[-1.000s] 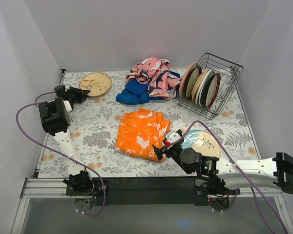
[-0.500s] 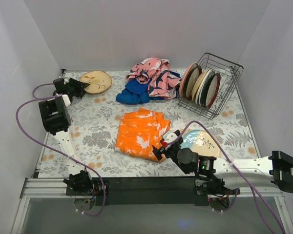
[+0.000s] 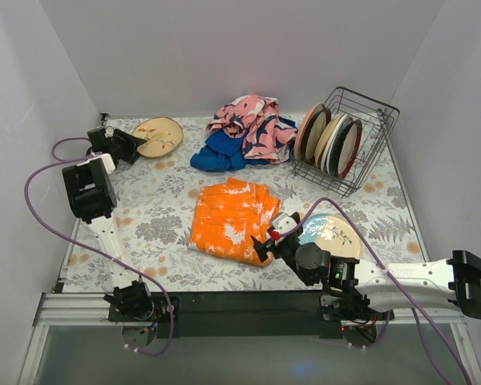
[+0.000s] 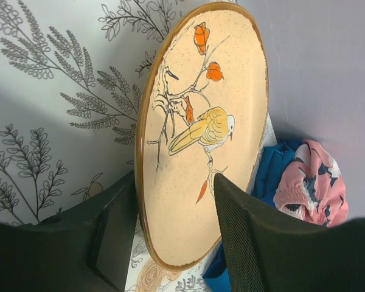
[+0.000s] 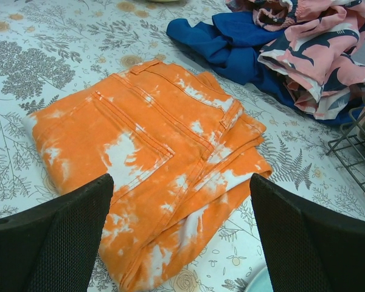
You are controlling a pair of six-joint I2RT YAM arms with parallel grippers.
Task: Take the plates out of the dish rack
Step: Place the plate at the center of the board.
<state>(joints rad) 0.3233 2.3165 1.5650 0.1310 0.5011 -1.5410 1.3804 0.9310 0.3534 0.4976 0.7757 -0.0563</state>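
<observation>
The dark wire dish rack (image 3: pixel 367 128) stands at the back right with several plates (image 3: pixel 330 141) on edge in it. A tan plate (image 3: pixel 159 135) painted with a yellow bird (image 4: pixel 201 128) lies on the table at the back left. My left gripper (image 3: pixel 127 145) (image 4: pixel 173 182) is open, its jaws straddling that plate's near rim. A blue-cream plate (image 3: pixel 334 233) lies flat at the front right, partly under my right arm. My right gripper (image 3: pixel 264 243) (image 5: pixel 181 182) hangs wide open and holds nothing over the near corner of the orange cloth (image 5: pixel 152 158).
The folded orange cloth (image 3: pixel 231 218) lies mid-table. A heap of pink and blue cloths (image 3: pixel 244 132) sits at the back centre, between the tan plate and the rack. A corner of the rack (image 5: pixel 360 159) shows in the right wrist view. White walls enclose the table.
My left gripper has opened off the tan plate and drawn back slightly to the left; the plate rests on the table. The right arm has barely shifted.
</observation>
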